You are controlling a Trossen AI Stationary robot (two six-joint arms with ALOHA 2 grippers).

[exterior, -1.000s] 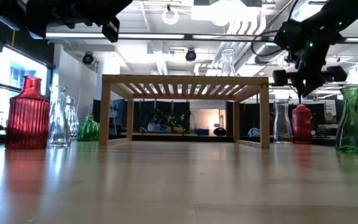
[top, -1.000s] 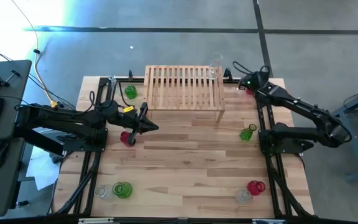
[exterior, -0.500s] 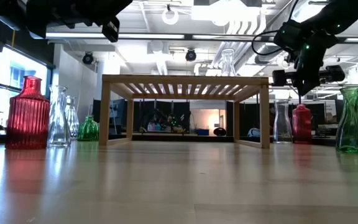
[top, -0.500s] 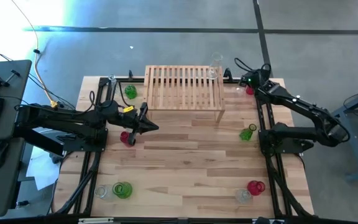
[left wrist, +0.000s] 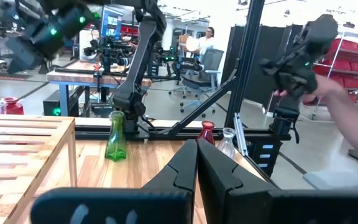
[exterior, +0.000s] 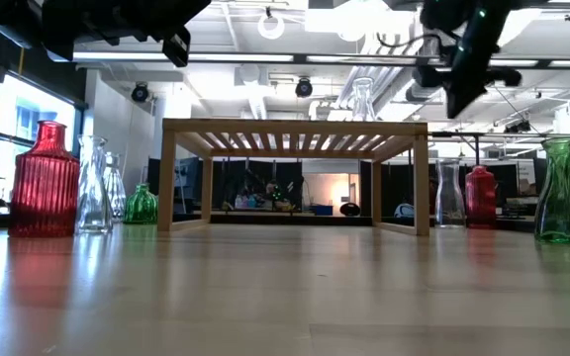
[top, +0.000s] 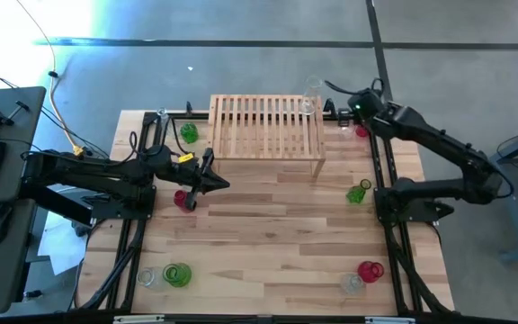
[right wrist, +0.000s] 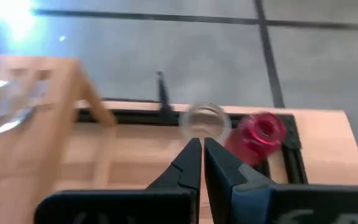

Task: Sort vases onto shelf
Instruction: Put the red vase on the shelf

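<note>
The light-wood shelf [top: 268, 126] stands at the table's far middle, with one clear vase [top: 311, 94] upright on its far right corner. A small clear vase [right wrist: 205, 120] and a red vase [right wrist: 263, 132] stand on the table just right of the shelf. My right gripper [right wrist: 202, 149] hovers above them, shut and empty, high up in the low view [exterior: 460, 94]. My left gripper [top: 221, 184] waits shut above the table's left middle, beside a red vase [top: 183, 200] that stands on the table.
Other vases stand on the table: green [top: 188, 133] and clear [top: 162, 117] left of the shelf, green [top: 358, 192] at the right, green [top: 178, 274] and clear [top: 147, 277] near left, red [top: 370, 270] and clear [top: 352, 283] near right. A person's arm [left wrist: 353, 118] shows beyond the table.
My right gripper has risen from beside the red vase at the far right to well above shelf height, and has drifted a little toward the shelf. The red and clear vases under it stay on the table.
</note>
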